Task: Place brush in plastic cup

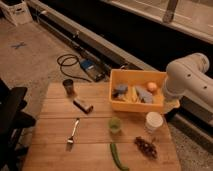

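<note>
1. Progress: the task has not started, as far as can be seen. The short dark block I take to be the brush (83, 105) lies flat on the wooden table (55, 156), left of centre and nearer the back edge than the front. Nothing touches it.
2. The plastic cup (115, 125), small and translucent green, stands upright near the middle of the table, in front of the yellow bin (125, 107). No handle or bristles stick out of it; whether anything lies inside I cannot tell. The brush and the cup are well apart, with bare boards between them.
3. Left to do, by my judgement: all of it. That means reaching the brush, gripping it, carrying it toward the cup, and lowering it in.
4. Look-alikes to avoid: the dark metal cup (69, 87) near the back-left corner, and the taller white cup (153, 121) just right of the green one.
5. Other items: a fork (73, 134) toward the front-left, a green pepper (118, 156) at the front edge, and a dark grape-like cluster (146, 147) near the front-right corner.
6. Gripper: I cannot make it out for certain. The white arm (187, 75) shows at the right edge of the table over the bin's right end. Whether the gripper is spread or closed cannot be told. The brush is not in its hold, since it rests on the boards.
</note>
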`<state>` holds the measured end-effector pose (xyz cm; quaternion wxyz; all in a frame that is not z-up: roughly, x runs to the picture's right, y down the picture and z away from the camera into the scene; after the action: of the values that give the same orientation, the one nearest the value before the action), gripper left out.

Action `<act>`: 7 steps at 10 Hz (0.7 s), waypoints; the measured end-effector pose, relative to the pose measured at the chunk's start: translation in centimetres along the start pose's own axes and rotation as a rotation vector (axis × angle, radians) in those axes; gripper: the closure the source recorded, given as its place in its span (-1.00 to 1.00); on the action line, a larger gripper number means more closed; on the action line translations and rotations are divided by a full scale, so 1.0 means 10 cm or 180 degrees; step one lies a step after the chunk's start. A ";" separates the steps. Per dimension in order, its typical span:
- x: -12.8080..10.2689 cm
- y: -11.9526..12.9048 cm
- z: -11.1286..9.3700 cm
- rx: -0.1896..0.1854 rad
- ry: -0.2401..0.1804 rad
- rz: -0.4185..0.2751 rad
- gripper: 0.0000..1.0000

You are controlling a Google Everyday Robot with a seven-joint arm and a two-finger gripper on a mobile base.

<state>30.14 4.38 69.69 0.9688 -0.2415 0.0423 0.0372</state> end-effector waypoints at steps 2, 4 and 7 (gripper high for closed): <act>0.02 -0.49 -0.04 0.0099 -0.0026 0.0035 -0.30; -0.01 -0.89 -0.05 0.0191 -0.0154 0.0074 -0.30; -0.31 -1.11 0.01 0.0288 -0.0553 0.0037 -0.30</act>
<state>28.08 -5.48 75.24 0.9785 -0.1931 -0.0389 0.0617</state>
